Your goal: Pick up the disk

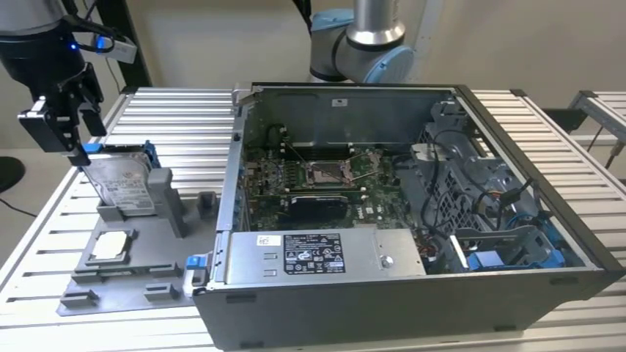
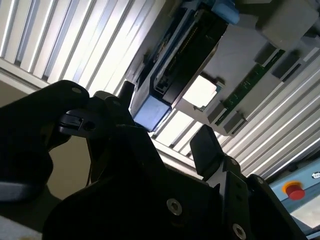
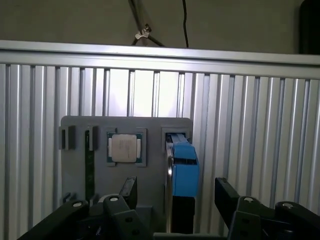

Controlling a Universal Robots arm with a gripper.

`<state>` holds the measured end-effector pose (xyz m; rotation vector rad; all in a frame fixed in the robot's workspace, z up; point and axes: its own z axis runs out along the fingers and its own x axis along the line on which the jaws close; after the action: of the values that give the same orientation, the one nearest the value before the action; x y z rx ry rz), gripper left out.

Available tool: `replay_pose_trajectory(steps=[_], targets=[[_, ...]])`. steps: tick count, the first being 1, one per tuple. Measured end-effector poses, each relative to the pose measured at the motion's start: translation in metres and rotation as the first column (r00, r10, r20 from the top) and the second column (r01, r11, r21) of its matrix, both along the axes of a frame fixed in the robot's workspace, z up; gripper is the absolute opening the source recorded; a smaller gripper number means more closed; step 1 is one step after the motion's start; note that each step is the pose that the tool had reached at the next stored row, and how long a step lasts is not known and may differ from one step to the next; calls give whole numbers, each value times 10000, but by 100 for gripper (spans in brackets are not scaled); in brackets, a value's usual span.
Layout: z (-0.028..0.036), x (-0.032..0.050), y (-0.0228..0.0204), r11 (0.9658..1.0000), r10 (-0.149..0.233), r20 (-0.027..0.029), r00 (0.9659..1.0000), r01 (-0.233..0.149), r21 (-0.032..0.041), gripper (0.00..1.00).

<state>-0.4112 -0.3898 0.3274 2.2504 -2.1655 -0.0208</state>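
Black claw spread wide and gripping nothing, one finger on either side of the blue top rail of the flat silver-grey metal disk, both clear of it. Disk stands on edge in a slot of the grey plastic fixture plate at the exterior view's left. Small square silver chip lies just nearer on that plate, and the open dark-grey computer case sits to the right on the ribbed aluminium table.

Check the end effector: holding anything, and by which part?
Nothing held. The end effector is open, its fingers spread to either side of the upright disk, with a visible gap on each side.
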Motion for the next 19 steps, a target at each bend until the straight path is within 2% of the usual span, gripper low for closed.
replay_pose_trajectory(steps=[5,11,19], targets=[[-53,-2,6,10000,0,0,10000,0,43,100],[-113,-6,26,9998,0,-1,10000,0,173,100],[-199,-7,30,9997,0,2,10000,0,236,100]])
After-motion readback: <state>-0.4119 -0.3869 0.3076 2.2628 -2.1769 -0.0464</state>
